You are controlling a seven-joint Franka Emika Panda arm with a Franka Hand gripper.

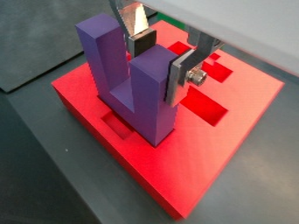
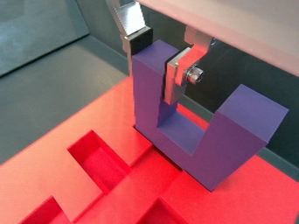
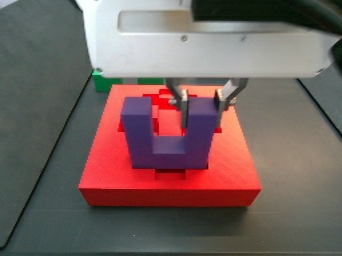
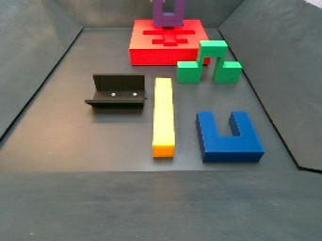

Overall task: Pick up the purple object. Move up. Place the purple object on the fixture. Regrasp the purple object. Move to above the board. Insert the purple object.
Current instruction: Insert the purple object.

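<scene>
1. The jaws of the gripper (image 1: 163, 54) are closed on one prong of the purple object (image 1: 135, 83), which stands upright on the board (image 1: 222, 144) directly below them.
2. One fixture (image 4: 117, 92), one green block (image 4: 209, 62), one blue block (image 4: 229, 136) and one yellow bar (image 4: 163, 115) lie apart on the table (image 4: 75, 132).

Robot lab: dark walled tabletop (image 4: 75, 141), coloured test blocks, fixture (image 4: 115, 92).

The purple object (image 4: 167, 13) stands upright on the board (image 4: 151, 52), the tool closed on one prong.
</scene>
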